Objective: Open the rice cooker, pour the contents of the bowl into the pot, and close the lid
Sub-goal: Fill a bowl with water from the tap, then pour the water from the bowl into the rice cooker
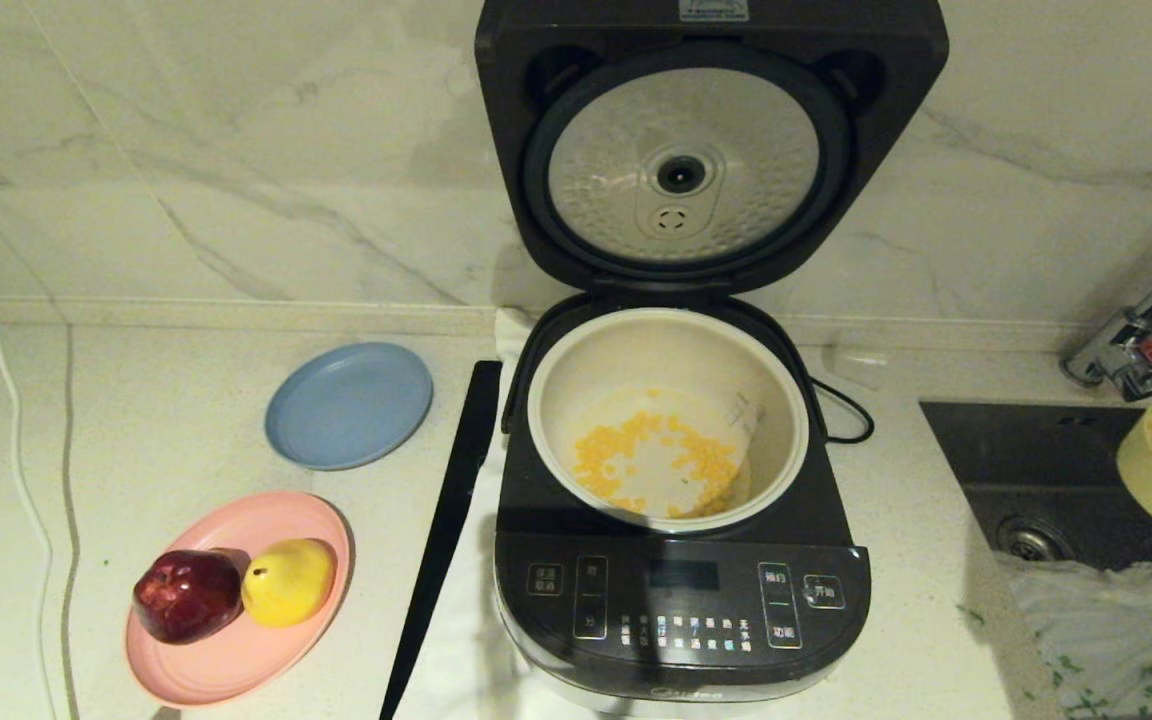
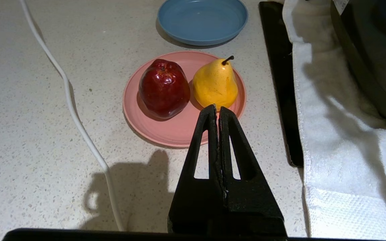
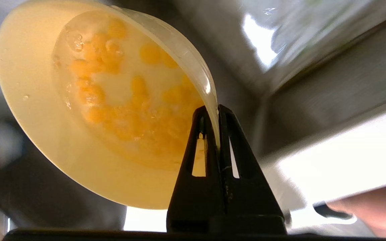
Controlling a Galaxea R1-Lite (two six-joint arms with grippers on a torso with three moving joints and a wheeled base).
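The lid (image 1: pixel 711 150) of the rice cooker (image 1: pixel 681 590) stands fully up, and the pot (image 1: pixel 667 415) already has a scatter of yellow kernels (image 1: pixel 651 455) on its floor. The right end effector (image 3: pixel 218 110) is pinched tight on the rim of the little yellow bowl (image 3: pixel 89 110), which is tilted hard and sits off over the sink (image 1: pixel 1046 470), well to the right of the cooker. The wrist view shows a good load of orange kernels (image 3: pixel 129 100) still lying inside it in liquid, so I'd guess the pour isn't finished.

If more needs to go in, bring the bowl back over the middle of the pot before tipping further, not over the sink, and give it a steady tilt so the kernels slide rather than fling. A rim pinch like that can slip, so keep the move slow. After that, set the bowl on the bench and push the lid down.

The left end effector (image 2: pixel 218 108) is closed on nothing, parked above the bench near the pink plate (image 2: pixel 179 130).
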